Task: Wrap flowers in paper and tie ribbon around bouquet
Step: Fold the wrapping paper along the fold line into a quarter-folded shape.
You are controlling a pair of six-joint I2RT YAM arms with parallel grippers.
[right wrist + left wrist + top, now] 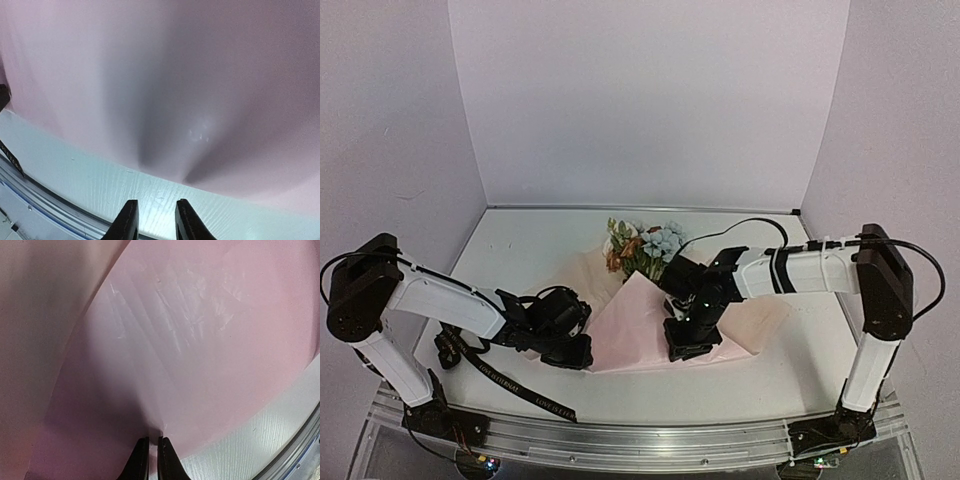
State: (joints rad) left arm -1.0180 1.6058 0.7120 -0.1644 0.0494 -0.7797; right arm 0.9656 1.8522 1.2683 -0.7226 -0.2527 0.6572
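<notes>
The flowers (645, 245), blue, cream and rust blooms, lie at the back centre with their stems under the paper (630, 325). This pale pink sheet is folded over them toward the back. My left gripper (572, 350) sits at the sheet's left front corner. In the left wrist view it (153, 439) is shut on the paper (200, 340), pinching a thin edge. My right gripper (688, 345) hovers at the paper's front edge; in the right wrist view it (156, 202) is open over bare table, just short of the paper (175, 75). The black ribbon (510, 385) lies at the front left.
The white table (720, 395) ends in a metal rail (640, 440) along the near edge, where both arm bases are bolted. Lilac walls close in the back and sides. The ribbon trails under the left arm toward the rail.
</notes>
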